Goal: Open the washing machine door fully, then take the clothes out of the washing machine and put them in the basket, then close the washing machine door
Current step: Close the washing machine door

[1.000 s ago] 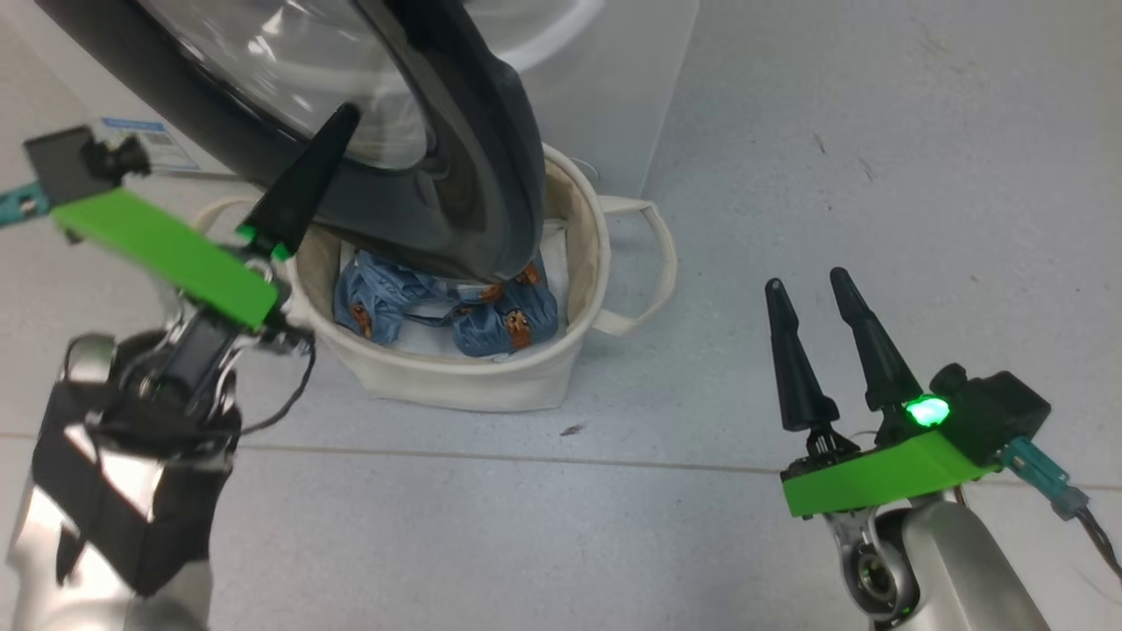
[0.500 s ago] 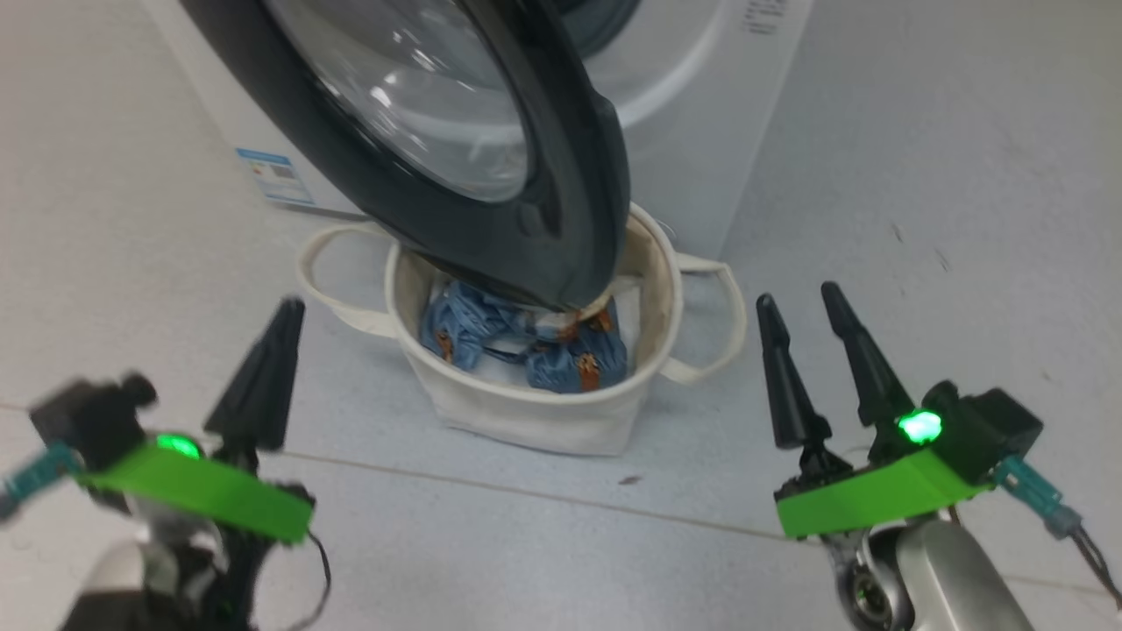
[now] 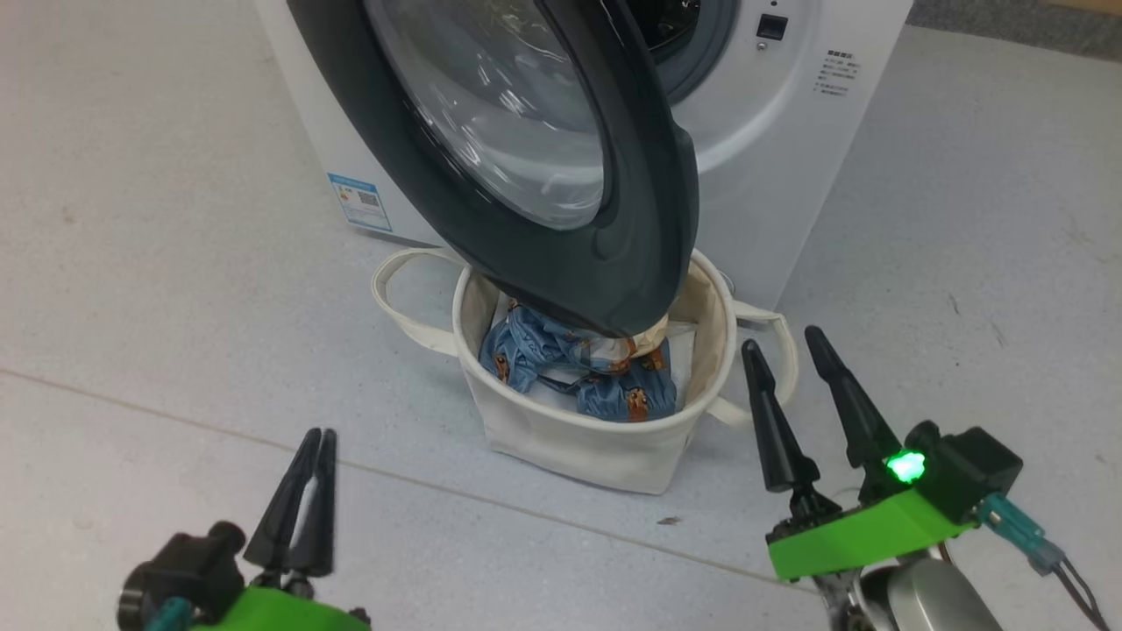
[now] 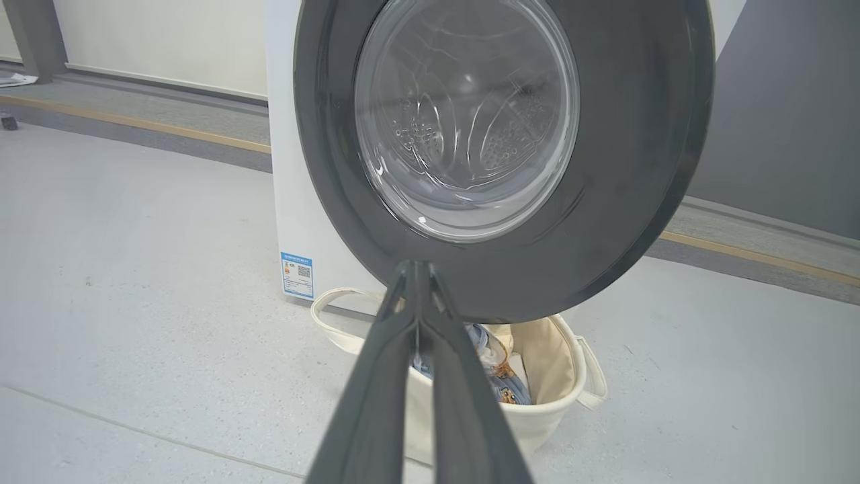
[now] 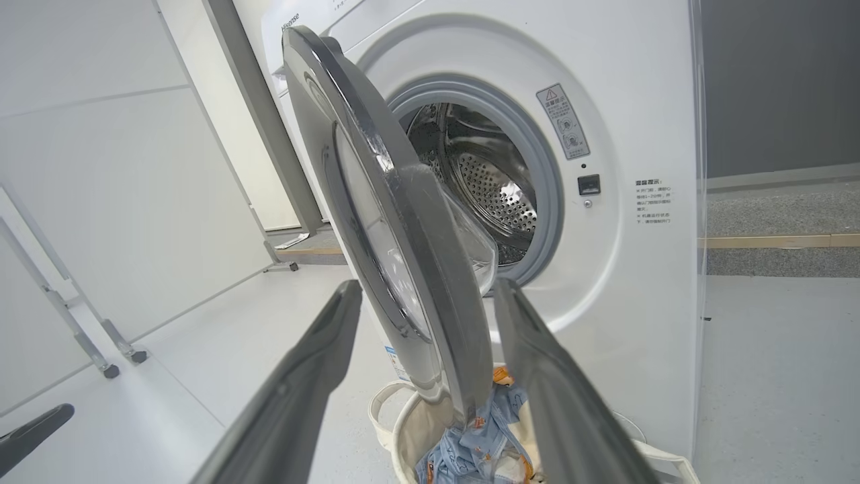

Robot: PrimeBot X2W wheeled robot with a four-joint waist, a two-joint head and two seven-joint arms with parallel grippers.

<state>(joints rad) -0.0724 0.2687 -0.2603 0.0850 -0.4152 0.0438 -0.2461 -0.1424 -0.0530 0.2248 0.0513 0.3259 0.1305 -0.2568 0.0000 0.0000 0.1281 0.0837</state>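
Head view: the washing machine door (image 3: 653, 219), black-rimmed around a bulging glass window (image 3: 517, 114), stands partly open, swung out from the white washing machine (image 3: 771, 158) and hanging over the basket (image 3: 578, 443). The cream basket sits on the grey floor (image 3: 175, 263) just in front of the machine, to one side of its blue label (image 3: 361, 200), with the door's lower edge crossing over the basket's mouth. The clothes (image 3: 535, 346), light blue fabric dotted with small orange figures, lie bunched inside the basket, partly hidden under the door's rim. At lower left the left gripper (image 3: 320, 434) hovers above the floor with its two dark fingers pressed together and nothing between them, well apart from the basket. At lower right the right gripper (image 3: 781, 337) has its fingers spread wide and holds nothing, its tips near the basket's right side. From the left wrist, the closed fingers point up at the bottom of the door's black rim, with the basket and a fold of blue fabric behind them. From the right wrist, the door is seen edge-on between the parted fingers, and beyond it the perforated steel drum (image 5: 490, 181) shows inside the grey rubber ring (image 5: 551, 215).
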